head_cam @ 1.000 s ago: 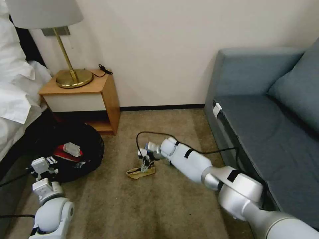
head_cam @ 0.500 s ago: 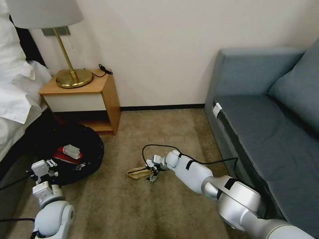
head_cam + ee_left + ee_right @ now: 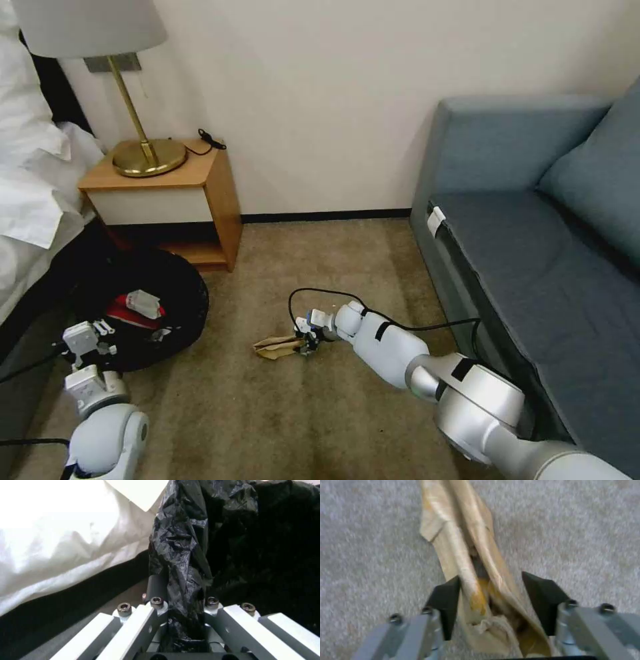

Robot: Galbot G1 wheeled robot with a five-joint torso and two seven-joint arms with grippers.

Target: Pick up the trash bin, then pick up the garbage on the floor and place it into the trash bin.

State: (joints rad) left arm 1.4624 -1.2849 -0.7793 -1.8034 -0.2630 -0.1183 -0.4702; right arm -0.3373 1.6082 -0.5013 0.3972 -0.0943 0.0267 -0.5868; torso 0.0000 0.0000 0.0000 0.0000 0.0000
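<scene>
- The right gripper (image 3: 490, 597) is set low on the floor (image 3: 320, 413) with its two dark jaws parted; the tan crumpled paper (image 3: 470, 562) lies between them, one jaw touching its side, the other just beside it, so nothing is clamped yet.
- The left gripper (image 3: 181, 610) is clenched on a fold of the crinkly black bag lining the trash bin (image 3: 143, 310), at the bin's near rim.
- Judged from this, the step in hand is closing on the paper. It would be done well if the jaws were kept centred over the thick folded ridge, pressed close to the carpet, and shut fully before any lift, since thin loose paper can slip out.
- Relative to the paper, the bin is well apart, towards the wooden nightstand (image 3: 170, 193); a red-and-white carton (image 3: 137, 307) is already lying inside it.
- The right wrist view gives the jaw gap and the paper's creases, which the head view shows only small.
- The head view gives the bin's place and the blue sofa (image 3: 547, 233) on the paper's far side.
</scene>
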